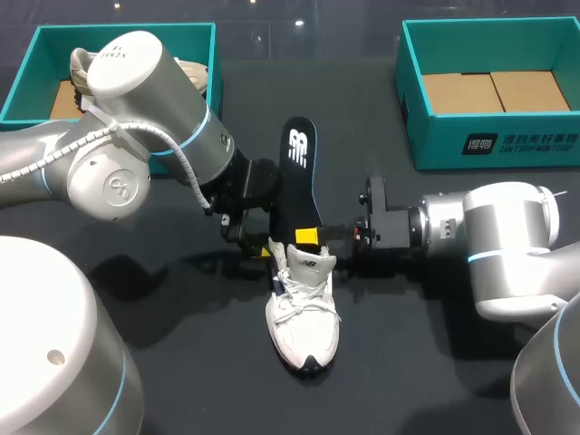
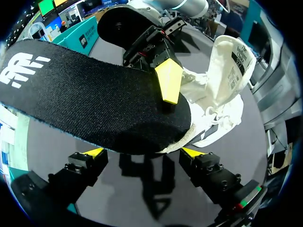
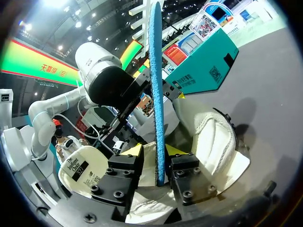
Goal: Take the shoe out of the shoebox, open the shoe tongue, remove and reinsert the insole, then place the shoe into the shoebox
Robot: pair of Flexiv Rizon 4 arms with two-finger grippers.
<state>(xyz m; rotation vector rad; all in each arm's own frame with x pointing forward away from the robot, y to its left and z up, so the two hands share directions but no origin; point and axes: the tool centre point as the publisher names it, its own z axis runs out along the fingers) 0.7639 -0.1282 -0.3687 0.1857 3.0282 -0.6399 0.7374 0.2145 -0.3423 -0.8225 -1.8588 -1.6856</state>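
A white shoe (image 1: 304,313) lies toe toward me at the table's middle. A black insole (image 1: 299,172) slants up and away from its heel opening. My right gripper (image 1: 313,237) reaches in from the right and straddles the insole's lower part. In the right wrist view the insole (image 3: 156,71) stands edge-on between the fingers of the right gripper (image 3: 155,151), with a gap on each side, so it is open. My left gripper (image 1: 254,243) stands wide open at the shoe's heel. In the left wrist view the insole (image 2: 85,99) and shoe (image 2: 222,71) lie ahead of the left gripper (image 2: 142,152).
A teal shoebox (image 1: 27,82) at the back left holds another pale shoe (image 1: 86,68). A second teal shoebox (image 1: 417,100) at the back right has only cardboard in it. My left arm's large elbow fills the near left of the table.
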